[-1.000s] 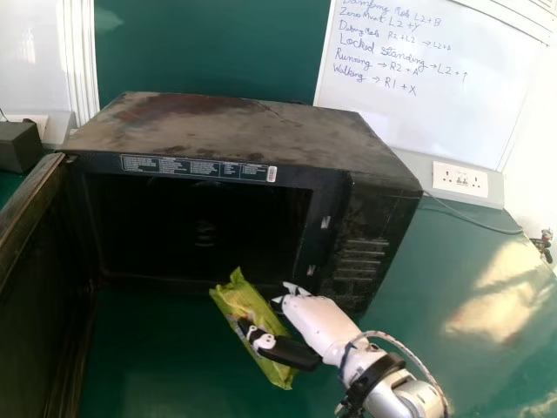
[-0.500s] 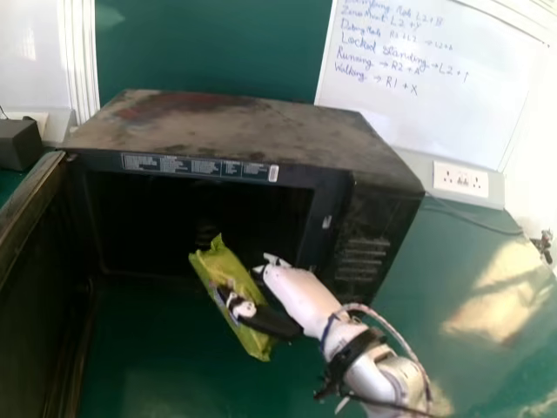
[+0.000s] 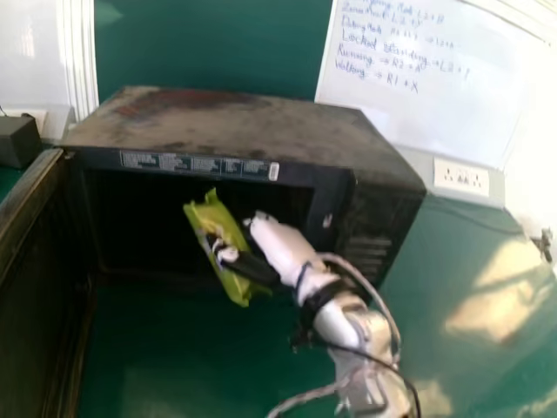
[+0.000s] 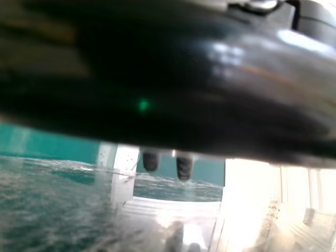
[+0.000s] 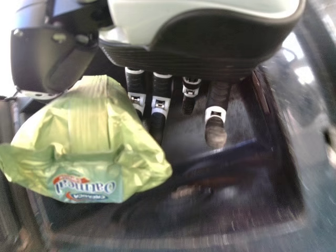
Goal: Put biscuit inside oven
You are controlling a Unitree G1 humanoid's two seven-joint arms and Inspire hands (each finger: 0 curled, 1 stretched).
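And the right hand has the biscuit pinched between thumb and fingers, the green pack slanting along the hand's left side, with the oven's dark mouth right ahead of them; whether the pack is past the rim, I can't tell. Over in the left wrist view, the left hand shows, wide or narrow, I can't tell.

The right hand hid part of the biscuit. Left of that hand, the door was cut off by the head view's edge; beyond it, the oven's inside was too dark to tell. The left hand was blurred, mostly cut off.
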